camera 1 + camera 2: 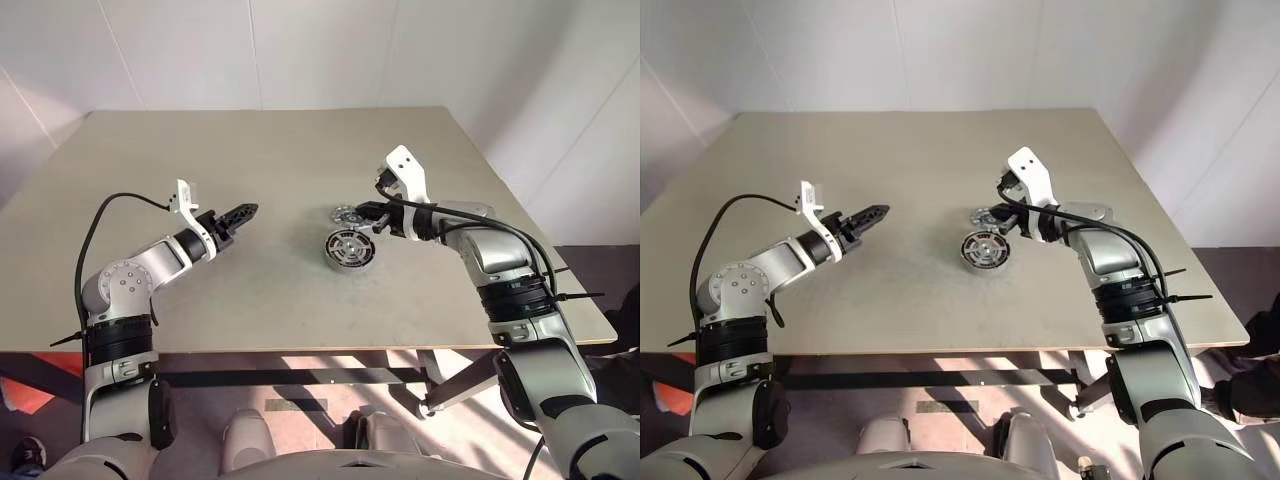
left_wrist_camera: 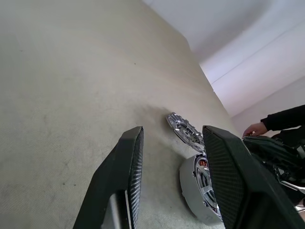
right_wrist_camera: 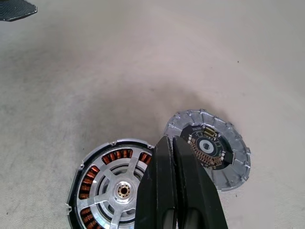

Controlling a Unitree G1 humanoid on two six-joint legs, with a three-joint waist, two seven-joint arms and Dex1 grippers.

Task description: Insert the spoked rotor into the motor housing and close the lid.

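Table (image 3: 95,57): matt beige top, faintly mottled and scuffed. Housing (image 3: 76,188): bright metal rim, ring of reddish copper windings. Rotor (image 3: 114,179): polished silver metal spokes and hub, seated in the housing. Lid (image 3: 236,160): dull grey cast-looking metal, ribbed rim, dark circuit board at centre. Left gripper fingers (image 2: 121,176): black, fine ribbed texture, slight sheen. Right gripper fingers (image 3: 164,191): smooth black, semi-gloss
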